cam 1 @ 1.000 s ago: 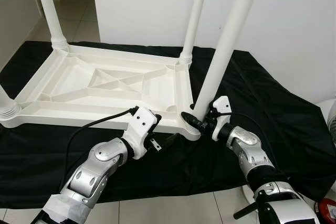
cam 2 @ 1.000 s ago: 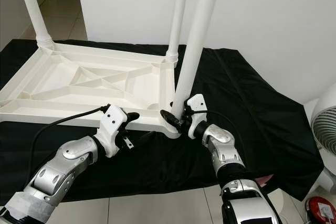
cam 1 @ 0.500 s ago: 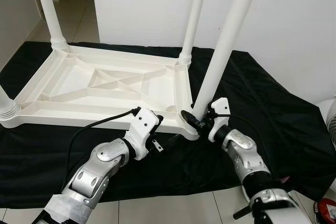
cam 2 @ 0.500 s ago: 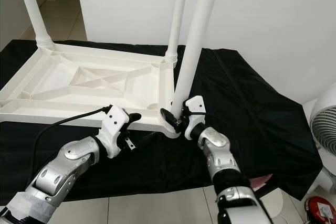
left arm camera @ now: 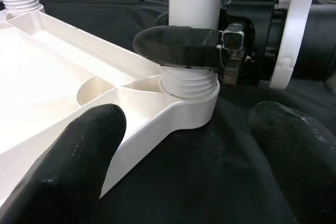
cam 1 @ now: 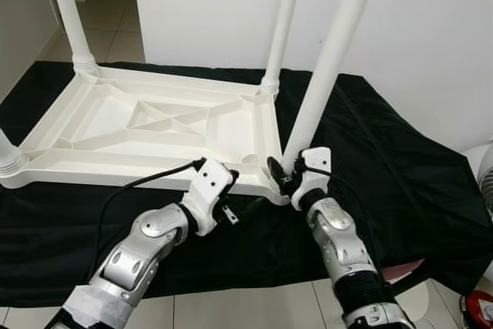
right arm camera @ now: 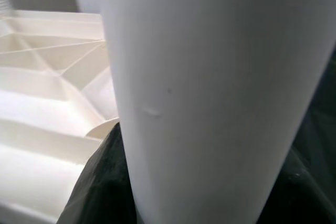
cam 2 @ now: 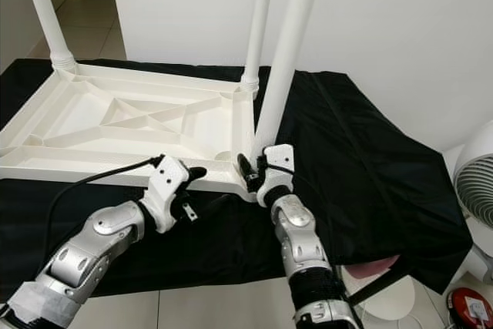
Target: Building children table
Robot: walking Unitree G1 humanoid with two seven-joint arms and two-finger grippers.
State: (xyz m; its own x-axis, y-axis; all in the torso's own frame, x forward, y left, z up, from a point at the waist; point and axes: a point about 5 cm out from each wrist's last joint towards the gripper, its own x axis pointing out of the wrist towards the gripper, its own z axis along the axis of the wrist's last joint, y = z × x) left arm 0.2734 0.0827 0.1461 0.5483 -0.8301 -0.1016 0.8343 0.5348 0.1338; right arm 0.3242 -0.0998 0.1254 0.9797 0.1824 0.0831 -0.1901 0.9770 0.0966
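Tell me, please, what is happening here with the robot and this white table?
The white tabletop lies upside down on a black cloth over a work table. The right gripper clasps the base of the near right leg, standing in its corner socket. The left gripper sits open beside that corner.

No readable text, label, brand, number or sign appears on any surface in any of these views.

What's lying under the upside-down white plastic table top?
A black cloth spreads beneath the upside-down white plastic table top, over a work table. Whatever sits directly under the top is hidden.
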